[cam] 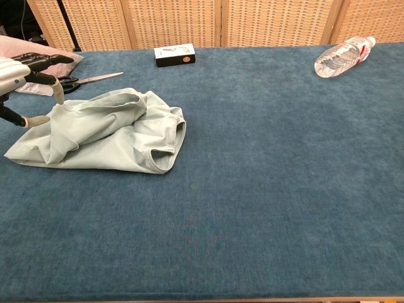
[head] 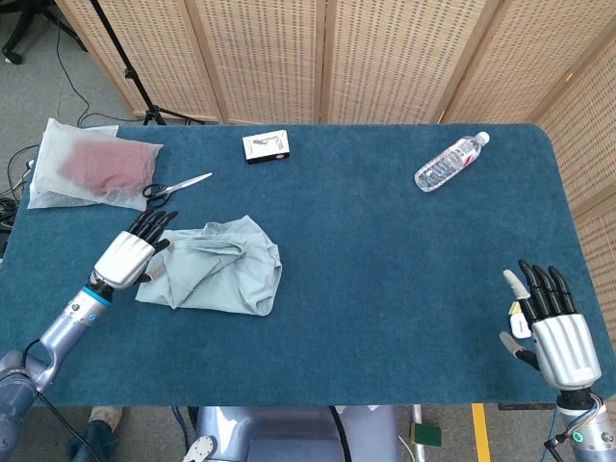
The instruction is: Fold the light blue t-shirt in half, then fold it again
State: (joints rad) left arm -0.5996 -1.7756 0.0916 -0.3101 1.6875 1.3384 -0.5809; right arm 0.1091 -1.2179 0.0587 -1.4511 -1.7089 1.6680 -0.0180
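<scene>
The light blue t-shirt (head: 219,265) (cam: 107,132) lies crumpled in a loose heap on the left part of the blue table. My left hand (head: 129,253) (cam: 25,72) hovers at the shirt's left edge with its fingers spread and nothing in them. Far off at the table's front right corner, my right hand (head: 551,327) is held open, fingers up and apart, holding nothing. The chest view does not show the right hand.
Scissors (head: 178,185) (cam: 88,79) lie just behind the shirt. A plastic bag with something red (head: 91,166) sits at the back left corner. A small black-and-white box (head: 266,146) (cam: 174,55) is at the back, and a water bottle (head: 449,162) (cam: 344,55) lies at the back right.
</scene>
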